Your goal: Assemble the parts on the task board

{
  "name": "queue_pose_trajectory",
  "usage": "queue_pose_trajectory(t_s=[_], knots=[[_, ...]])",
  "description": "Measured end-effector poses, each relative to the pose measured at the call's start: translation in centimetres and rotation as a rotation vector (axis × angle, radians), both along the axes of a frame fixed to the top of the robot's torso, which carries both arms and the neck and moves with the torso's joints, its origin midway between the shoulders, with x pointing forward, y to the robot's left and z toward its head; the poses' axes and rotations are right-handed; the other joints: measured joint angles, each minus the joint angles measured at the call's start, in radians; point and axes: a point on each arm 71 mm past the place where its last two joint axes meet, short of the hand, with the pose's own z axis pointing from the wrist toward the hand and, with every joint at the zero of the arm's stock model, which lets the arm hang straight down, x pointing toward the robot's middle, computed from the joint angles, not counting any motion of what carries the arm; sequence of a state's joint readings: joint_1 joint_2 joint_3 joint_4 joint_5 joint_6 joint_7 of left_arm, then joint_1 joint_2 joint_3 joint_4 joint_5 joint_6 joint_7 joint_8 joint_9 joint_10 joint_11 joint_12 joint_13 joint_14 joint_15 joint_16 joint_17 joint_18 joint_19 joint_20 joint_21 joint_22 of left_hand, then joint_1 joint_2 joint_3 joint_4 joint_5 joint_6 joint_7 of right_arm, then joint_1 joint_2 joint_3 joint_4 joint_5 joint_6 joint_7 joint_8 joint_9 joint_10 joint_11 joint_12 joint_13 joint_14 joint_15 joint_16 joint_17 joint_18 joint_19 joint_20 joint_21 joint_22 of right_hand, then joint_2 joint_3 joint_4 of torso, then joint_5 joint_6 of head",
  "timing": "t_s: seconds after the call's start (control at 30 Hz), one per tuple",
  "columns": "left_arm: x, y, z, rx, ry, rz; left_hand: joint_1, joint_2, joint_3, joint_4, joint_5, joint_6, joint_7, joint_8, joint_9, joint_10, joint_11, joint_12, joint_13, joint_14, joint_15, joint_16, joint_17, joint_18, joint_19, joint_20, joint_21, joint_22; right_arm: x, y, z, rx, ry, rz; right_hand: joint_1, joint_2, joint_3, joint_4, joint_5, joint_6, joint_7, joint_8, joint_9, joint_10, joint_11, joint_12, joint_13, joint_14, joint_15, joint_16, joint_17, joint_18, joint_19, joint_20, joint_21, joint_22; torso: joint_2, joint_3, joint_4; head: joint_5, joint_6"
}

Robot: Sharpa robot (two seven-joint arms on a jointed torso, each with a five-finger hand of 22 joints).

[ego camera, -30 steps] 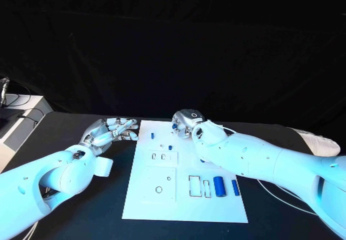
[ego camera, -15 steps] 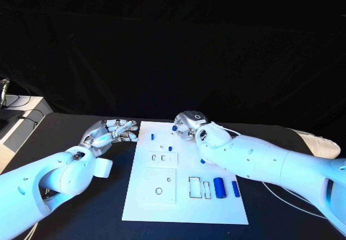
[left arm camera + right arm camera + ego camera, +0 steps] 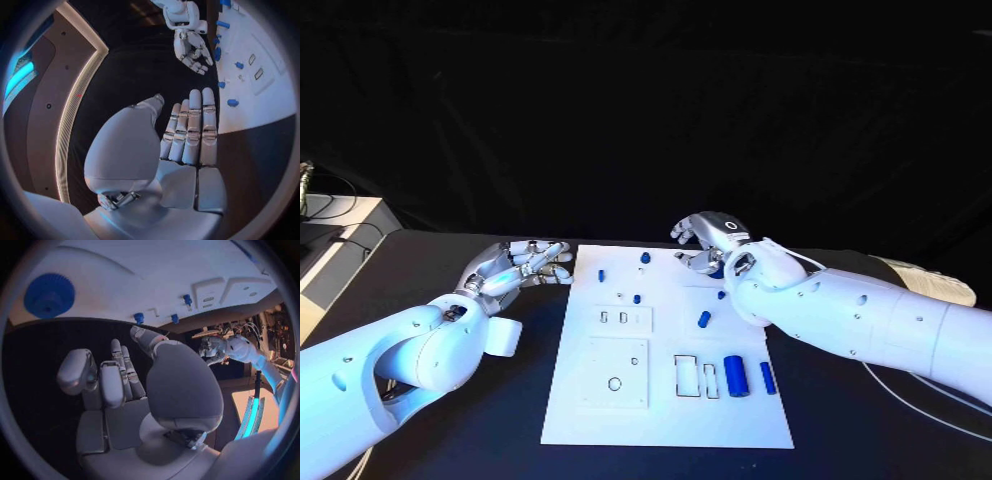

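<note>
Both hands, left (image 3: 528,262); right (image 3: 711,240), flank task board (image 3: 668,400); no legible writing.

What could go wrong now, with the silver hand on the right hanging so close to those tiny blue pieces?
The right hand hovers, holding nothing, over the far edge of the white task board. The small blue peg beside it could be knocked over or off if the hand drops. The blue piece lying loose near the white forearm might be swept aside. The left hand hovers at the board's edge and could nudge it.

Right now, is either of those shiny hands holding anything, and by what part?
No. The left hand hovers open beside the task board; the right hand is empty too.
</note>
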State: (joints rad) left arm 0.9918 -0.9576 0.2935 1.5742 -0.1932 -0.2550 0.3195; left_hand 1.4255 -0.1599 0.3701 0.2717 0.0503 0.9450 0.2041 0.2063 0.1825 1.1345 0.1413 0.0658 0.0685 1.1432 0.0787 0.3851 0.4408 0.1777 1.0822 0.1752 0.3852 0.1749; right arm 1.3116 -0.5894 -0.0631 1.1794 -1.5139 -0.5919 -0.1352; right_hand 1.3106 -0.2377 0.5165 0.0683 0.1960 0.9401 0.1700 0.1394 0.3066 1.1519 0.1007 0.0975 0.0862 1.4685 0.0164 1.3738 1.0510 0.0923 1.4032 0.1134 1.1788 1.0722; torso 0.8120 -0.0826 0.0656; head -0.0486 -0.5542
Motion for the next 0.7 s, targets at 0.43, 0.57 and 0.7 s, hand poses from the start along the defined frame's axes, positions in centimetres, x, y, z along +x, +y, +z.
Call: queue_pose_trajectory(t_s=[0.43, 0.57, 0.7], knots=[[0.0, 0.2, 0.1, -0.003, -0.013, 0.006, 0.004, -0.004, 0.003, -0.003, 0.0, -0.02, -0.002, -0.012, 0.0, -0.007, 0.0, 0.0, 0.0, -0.004, -0.004, 0.004, 0.011, 0.0, -0.004, -0.004, 0.004, 0.002, 0.1, -7.2, 1.3, 0.057, 0.188, -0.108, 0.091, 0.013, -0.311, 0.127, 0.036, -0.04, -0.027, 0.051, 0.008, 0.287, -0.051, 1.13, 1.159, -0.003, -0.042, 0.113, 0.241, -0.032, 0.063, -0.045, 0.242, 0.236, -0.007, 0.0109, -0.0176, 0.001, -0.011], [0.0, 0.2, 0.1, -0.005, -0.017, 0.006, 0.004, -0.004, 0.007, -0.007, 0.0, -0.025, -0.008, -0.016, -0.001, -0.007, 0.0, 0.0, 0.0, -0.004, -0.004, 0.004, 0.014, 0.0, -0.007, 0.0, 0.004, 0.003, 0.3, -7.8, 0.6, 0.051, 0.25, -0.129, 0.126, 0.017, -0.364, 0.175, 0.036, -0.066, -0.012, 0.065, 0.004, 0.315, -0.037, 1.412, 1.221, -0.002, -0.03, 0.151, 0.258, -0.047, 0.063, -0.027, 0.297, 0.236, -0.008, 0.0148, -0.0205, 0.001, -0.012], [0.1, 0.2, 0.1, -0.005, -0.019, 0.008, 0.004, -0.004, 0.007, -0.007, 0.0, -0.026, -0.009, -0.018, -0.001, -0.007, 0.0, 0.0, 0.0, -0.004, -0.004, 0.008, 0.015, 0.0, -0.007, 0.0, 0.004, 0.003, 0.5, -8.2, -0.1, 0.045, 0.284, -0.154, 0.14, 0.016, -0.396, 0.207, 0.036, -0.078, -0.003, 0.074, 0.001, 0.314, -0.029, 1.469, 1.222, -0.002, -0.023, 0.173, 0.258, -0.064, 0.063, -0.02, 0.341, 0.236, -0.008, 0.0167, -0.0206, 0.001, -0.013]])
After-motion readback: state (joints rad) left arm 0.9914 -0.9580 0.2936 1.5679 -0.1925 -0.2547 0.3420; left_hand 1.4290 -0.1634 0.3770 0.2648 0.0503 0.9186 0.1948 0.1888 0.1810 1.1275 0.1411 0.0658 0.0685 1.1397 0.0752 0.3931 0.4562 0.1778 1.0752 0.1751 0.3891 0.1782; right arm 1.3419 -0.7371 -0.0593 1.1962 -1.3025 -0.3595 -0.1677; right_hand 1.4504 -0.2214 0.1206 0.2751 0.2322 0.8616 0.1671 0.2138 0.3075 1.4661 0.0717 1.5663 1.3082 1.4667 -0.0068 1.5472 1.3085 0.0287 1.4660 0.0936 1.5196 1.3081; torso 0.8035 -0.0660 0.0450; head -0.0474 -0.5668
